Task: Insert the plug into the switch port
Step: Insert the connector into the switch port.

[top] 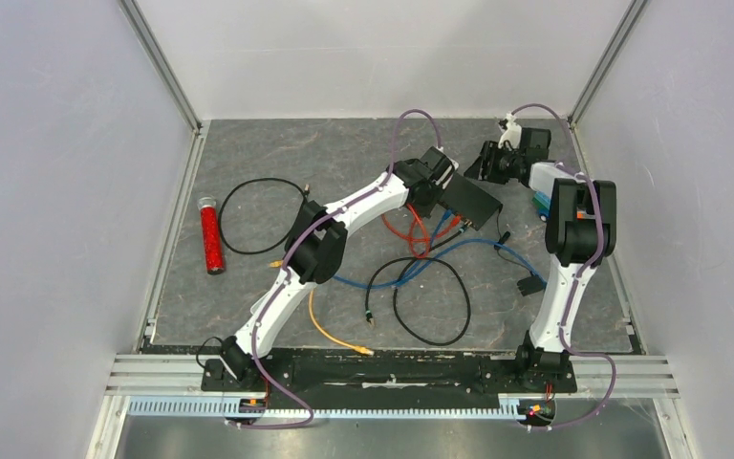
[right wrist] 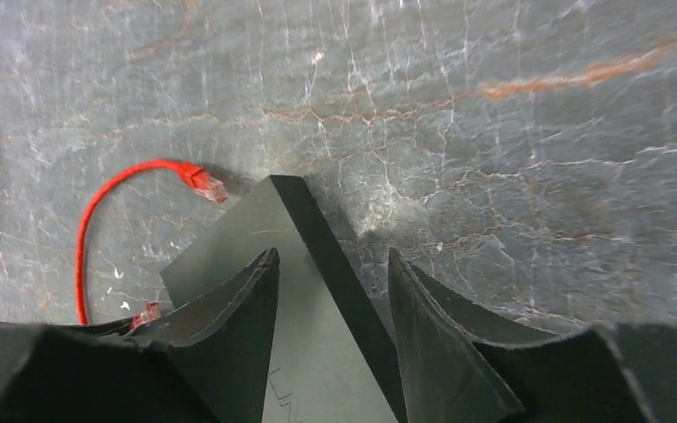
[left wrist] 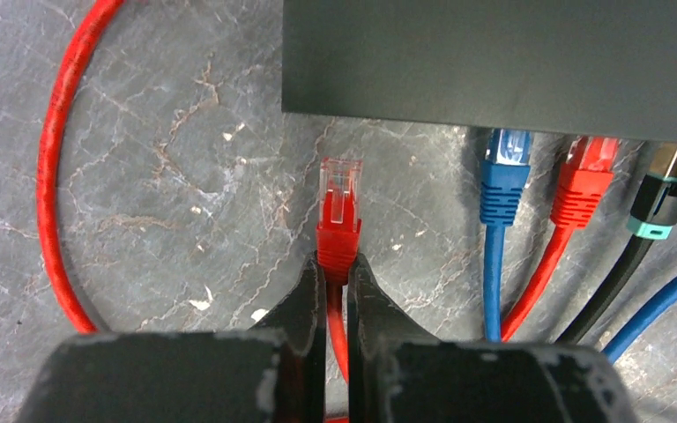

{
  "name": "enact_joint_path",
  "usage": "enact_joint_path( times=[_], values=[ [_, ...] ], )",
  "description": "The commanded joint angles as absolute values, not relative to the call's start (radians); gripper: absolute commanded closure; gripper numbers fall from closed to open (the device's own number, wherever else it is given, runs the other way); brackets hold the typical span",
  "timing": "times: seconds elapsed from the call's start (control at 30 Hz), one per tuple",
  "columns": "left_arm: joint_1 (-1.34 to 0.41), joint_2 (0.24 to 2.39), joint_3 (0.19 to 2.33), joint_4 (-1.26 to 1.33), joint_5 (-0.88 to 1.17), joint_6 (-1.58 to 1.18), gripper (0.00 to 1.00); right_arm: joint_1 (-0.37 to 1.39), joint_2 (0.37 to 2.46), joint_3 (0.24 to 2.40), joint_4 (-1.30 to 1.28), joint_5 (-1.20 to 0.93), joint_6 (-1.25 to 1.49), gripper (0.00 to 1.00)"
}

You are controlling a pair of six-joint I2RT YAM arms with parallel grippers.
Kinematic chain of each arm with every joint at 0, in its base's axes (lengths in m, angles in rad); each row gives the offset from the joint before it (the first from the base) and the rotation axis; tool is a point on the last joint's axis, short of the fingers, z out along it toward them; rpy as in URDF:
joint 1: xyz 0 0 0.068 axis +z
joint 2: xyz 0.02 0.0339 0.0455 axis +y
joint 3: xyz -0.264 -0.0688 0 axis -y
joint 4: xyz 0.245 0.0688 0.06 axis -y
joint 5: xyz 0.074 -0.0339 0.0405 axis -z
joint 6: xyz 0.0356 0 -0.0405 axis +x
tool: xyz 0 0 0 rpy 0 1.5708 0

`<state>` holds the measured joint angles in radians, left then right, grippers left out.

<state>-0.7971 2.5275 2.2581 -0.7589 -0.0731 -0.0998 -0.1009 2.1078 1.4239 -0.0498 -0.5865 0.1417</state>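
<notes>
Left arm (top: 358,203) reaches diagonally from its base to the near-left side of the switch (top: 471,203), elbow raised; the left gripper (left wrist: 337,267) faces the switch's port side, jaws pinched tight on the boot of the red plug (left wrist: 338,207), just short of that side; right arm (top: 573,229) stands upright to the right of the switch, wrist folded down toward it; the right gripper (right wrist: 332,256) hangs over a switch corner, jaws apart, one finger on each side of its edge.

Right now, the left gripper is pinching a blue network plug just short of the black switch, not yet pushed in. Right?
Not quite: the network plug in the left gripper is red, not blue. The left wrist view shows it pinched just short of the black switch, not yet pushed in.
</notes>
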Motion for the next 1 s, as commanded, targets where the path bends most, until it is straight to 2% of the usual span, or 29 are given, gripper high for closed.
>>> enact_joint_path(
  times=[0.0,0.4,0.53,0.6,0.63,0.67,0.8,0.97],
  values=[
    [-0.794,2.57,2.316,-0.767,-0.054,-0.15,0.98,-0.092,2.152,1.484,-0.063,-0.614,0.097,0.5],
    [-0.787,2.562,2.295,-0.829,-0.051,-0.222,0.97,-0.081,2.184,1.465,-0.064,-0.663,0.068,0.55],
    [-0.787,2.511,2.237,-0.798,-0.052,-0.223,0.85,-0.081,2.163,1.442,-0.063,-0.651,0.057,0.54],
    [-0.787,2.482,2.201,-0.767,-0.056,-0.221,0.82,-0.081,2.153,1.436,-0.063,-0.648,0.055,0.54],
    [-0.787,2.47,2.19,-0.756,-0.049,-0.218,0.87,-0.081,2.148,1.433,-0.063,-0.646,0.055,0.54],
    [-0.787,2.459,2.179,-0.744,-0.044,-0.214,0.97,-0.081,2.138,1.427,-0.064,-0.638,0.056,0.54],
    [-0.787,2.425,2.154,-0.738,-0.072,-0.197,0.98,-0.087,2.08,1.402,-0.069,-0.614,0.077,0.54],
    [-0.787,2.348,2.069,-0.668,-0.12,-0.178,0.98,-0.088,1.988,1.356,-0.062,-0.629,0.138,0.46]
  ],
)
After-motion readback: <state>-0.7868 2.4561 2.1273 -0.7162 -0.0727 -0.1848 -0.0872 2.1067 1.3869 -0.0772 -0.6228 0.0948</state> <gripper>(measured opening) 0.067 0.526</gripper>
